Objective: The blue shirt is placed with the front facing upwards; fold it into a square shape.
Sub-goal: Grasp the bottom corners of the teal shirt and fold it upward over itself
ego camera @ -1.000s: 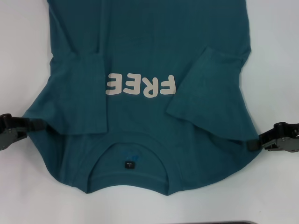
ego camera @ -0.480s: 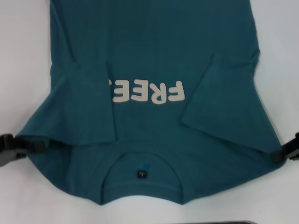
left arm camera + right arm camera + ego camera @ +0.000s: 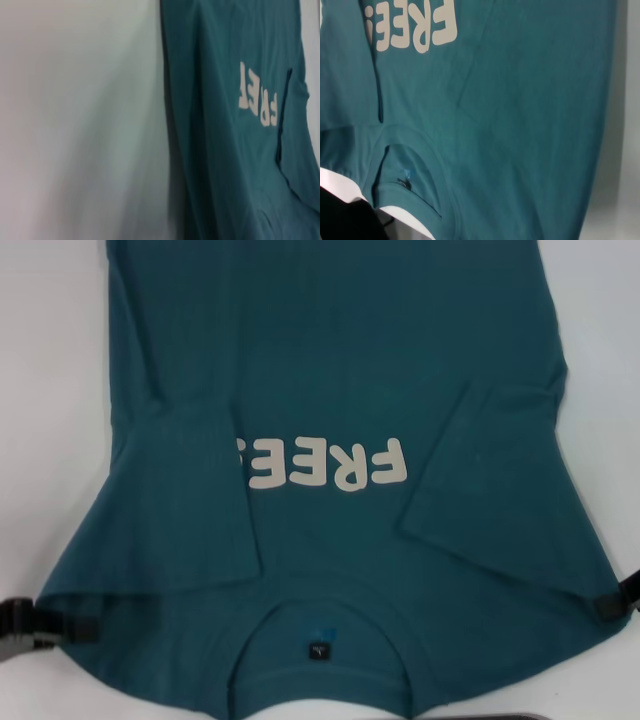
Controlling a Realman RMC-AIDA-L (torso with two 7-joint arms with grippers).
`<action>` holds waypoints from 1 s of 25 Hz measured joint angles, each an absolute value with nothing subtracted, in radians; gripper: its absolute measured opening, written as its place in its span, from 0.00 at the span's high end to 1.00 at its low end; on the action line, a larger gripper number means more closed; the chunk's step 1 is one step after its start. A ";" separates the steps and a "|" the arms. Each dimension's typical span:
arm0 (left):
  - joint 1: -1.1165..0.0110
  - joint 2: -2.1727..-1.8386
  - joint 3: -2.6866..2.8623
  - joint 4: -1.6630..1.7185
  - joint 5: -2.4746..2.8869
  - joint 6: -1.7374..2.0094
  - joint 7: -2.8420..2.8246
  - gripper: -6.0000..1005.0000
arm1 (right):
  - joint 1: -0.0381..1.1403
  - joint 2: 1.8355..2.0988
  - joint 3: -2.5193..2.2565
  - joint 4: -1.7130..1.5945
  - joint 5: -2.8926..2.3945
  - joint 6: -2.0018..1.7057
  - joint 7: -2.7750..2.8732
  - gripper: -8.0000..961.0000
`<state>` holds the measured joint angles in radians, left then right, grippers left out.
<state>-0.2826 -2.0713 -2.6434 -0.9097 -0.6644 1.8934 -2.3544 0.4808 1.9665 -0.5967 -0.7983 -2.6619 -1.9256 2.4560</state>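
Observation:
The blue shirt (image 3: 330, 370) lies front up on the white table, with its neckline (image 3: 320, 635) and black tag (image 3: 320, 651) nearest me. Both sleeves are folded inward over the chest, and the left one covers part of the cream lettering (image 3: 325, 465). My left gripper (image 3: 55, 625) is shut on the shirt's shoulder edge at the lower left. At the far right edge, my right gripper (image 3: 618, 604) pinches the other shoulder. The left wrist view shows the shirt (image 3: 235, 130) beside bare table. In the right wrist view the shirt (image 3: 520, 100) fills the picture, with the neckline (image 3: 405, 175) in it.
White table (image 3: 50, 390) shows on both sides of the shirt. A dark strip (image 3: 530, 716) lies along the near edge at the lower right. The shirt's hem runs out of the head view at the far side.
Both grippers have moved toward me and slightly outward, dragging the shirt along. The lettering, the folded sleeves and the neckline all sit nearer to me than a second ago.

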 joint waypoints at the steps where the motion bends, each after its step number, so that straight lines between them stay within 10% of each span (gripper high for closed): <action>1: -0.280 -2.072 -2.640 -0.911 -0.657 1.899 -2.352 0.96 | 0.479 1.967 -0.597 -0.802 -2.668 -1.928 2.455 0.93; 14: -0.268 -2.080 -2.647 -0.912 -0.647 1.966 -2.292 0.96 | 0.478 1.973 -0.575 -0.842 -2.661 -1.961 2.421 0.91; 25: -0.495 -2.018 -2.662 -0.811 -0.728 1.954 -2.373 0.96 | 0.517 1.931 -0.515 -0.826 -2.289 -1.961 2.396 0.89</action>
<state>-0.4951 -2.0184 -2.6618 -0.8112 -0.7276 1.9545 -2.3734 0.5173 1.9308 -0.5149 -0.8263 -2.2887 -1.9613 2.3963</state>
